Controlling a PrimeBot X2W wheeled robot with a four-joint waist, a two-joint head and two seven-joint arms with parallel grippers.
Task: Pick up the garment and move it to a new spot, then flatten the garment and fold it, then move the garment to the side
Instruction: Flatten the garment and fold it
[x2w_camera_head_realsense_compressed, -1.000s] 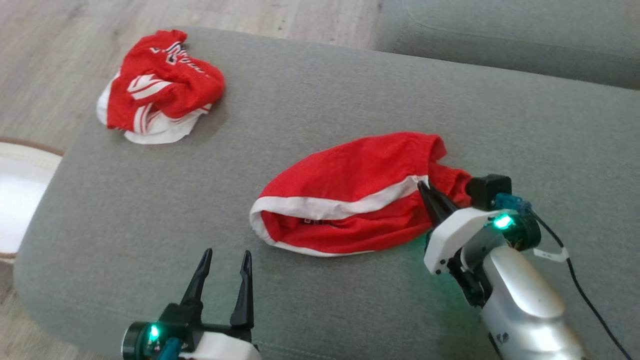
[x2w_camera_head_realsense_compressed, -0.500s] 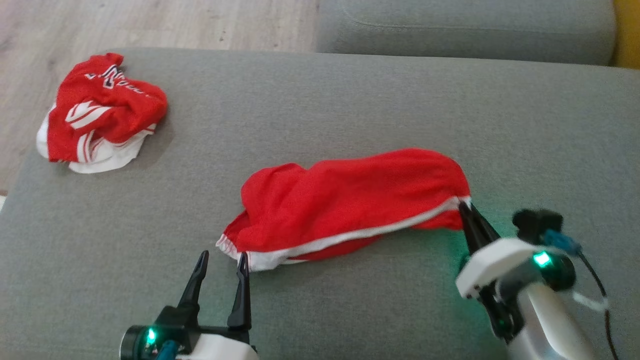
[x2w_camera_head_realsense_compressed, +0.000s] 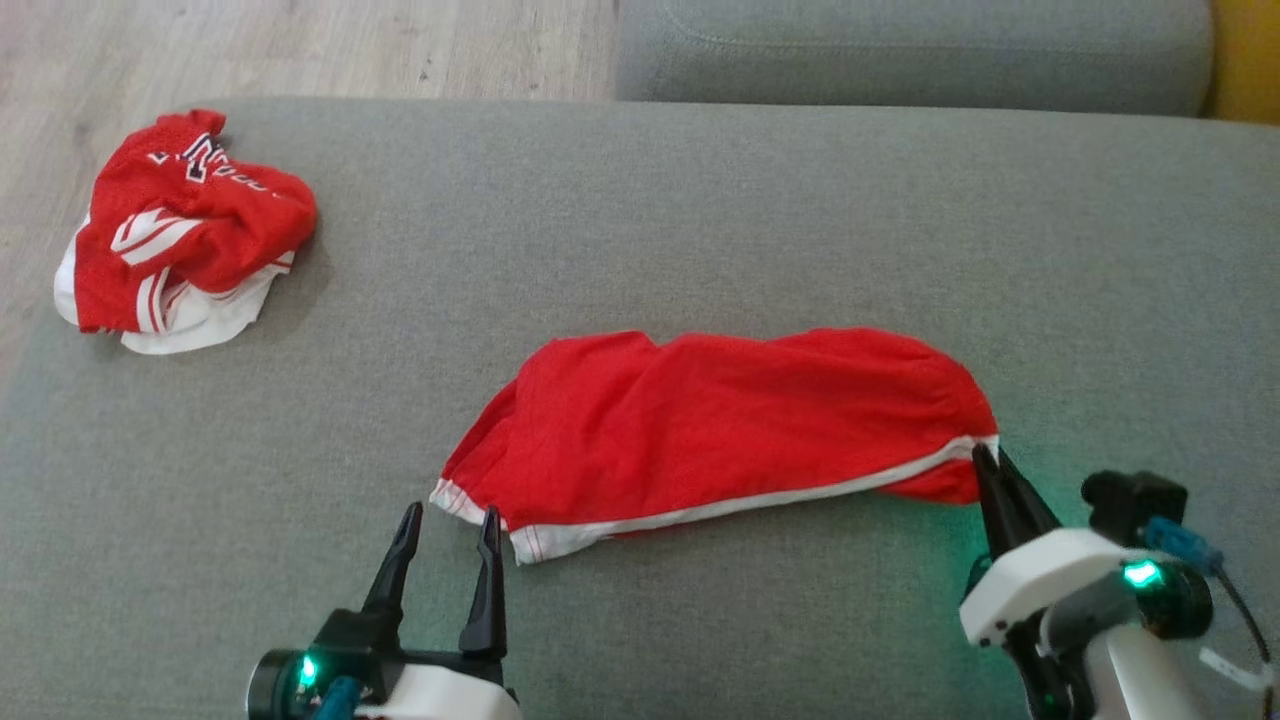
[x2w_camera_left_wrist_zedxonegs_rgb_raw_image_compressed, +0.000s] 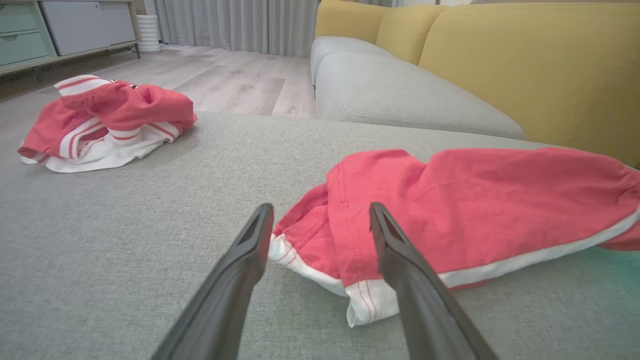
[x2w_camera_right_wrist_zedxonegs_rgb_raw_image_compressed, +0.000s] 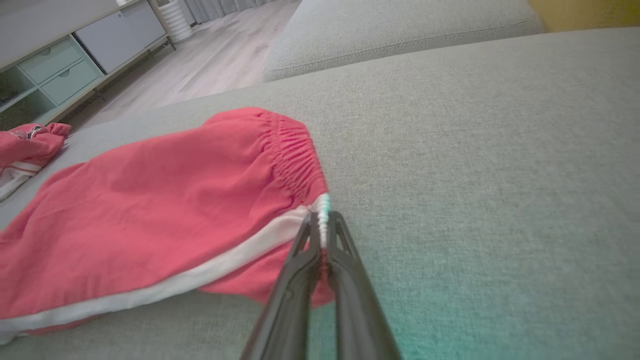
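Presently, cushion (x2w_camera_head_realsense_compressed: 700, 220): grey and broad; it carries both items.
Garment (x2w_camera_head_realsense_compressed: 720, 430): red shorts with white trim, lying lengthwise on the front half of the cushion. The waistband end points to the robot's right and the leg hem to its left. The cloth is drawn out long but shows soft ridges, and one layer is doubled under the near edge.
Second garment (x2w_camera_head_realsense_compressed: 180, 240): a red-and-white bundle, crumpled, at the far left corner of the cushion, well apart from the shorts.
Right claw (x2w_camera_head_realsense_compressed: 988, 462): pinched tight on the white stripe at the waistband end, with cloth bunched between the fingers.
Left claw (x2w_camera_head_realsense_compressed: 451, 512): spread wide and holding nothing. Its tips are just beside the left hem corner.
Done (judged): the garment has been dragged sideways by one end and stretched out on the cushion.
In hand (judged): flattening; one end is tensioned and the other is not gripped.
Left to do: take the hem corner, smooth out the ridges, fold, then move the garment to the side.
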